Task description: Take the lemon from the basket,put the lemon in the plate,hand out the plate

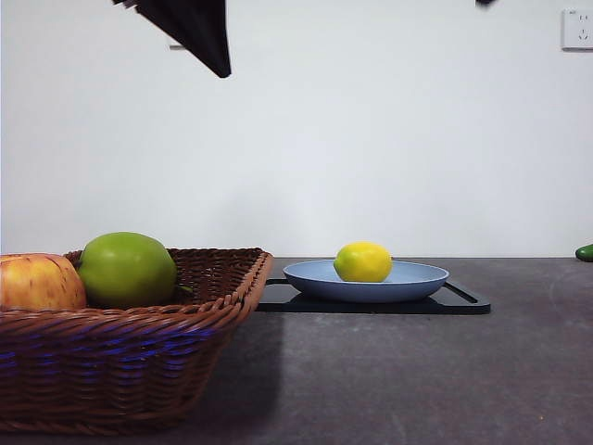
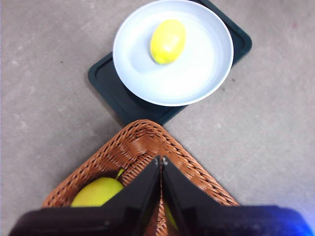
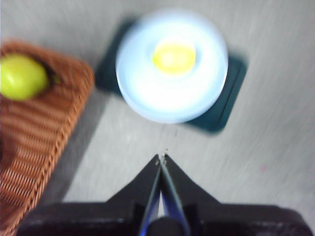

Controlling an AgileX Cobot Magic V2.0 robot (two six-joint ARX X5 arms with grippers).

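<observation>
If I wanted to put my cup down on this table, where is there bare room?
Bare grey tabletop lies in front of the black tray, and between the basket and the plate. Basket holds apples; plate holds the lemon.

A flat black rectangular tray (image 1: 463, 300) lies on the grey speckled desk (image 1: 417, 371). A round green apple (image 1: 127, 269) sits touching a red-yellow apple (image 1: 37, 283) at the front view's left edge. A small dark green object (image 1: 585, 252) shows at the far right edge. A white wall socket (image 1: 576, 29) sits high on the pale wall (image 1: 371, 139)
</observation>
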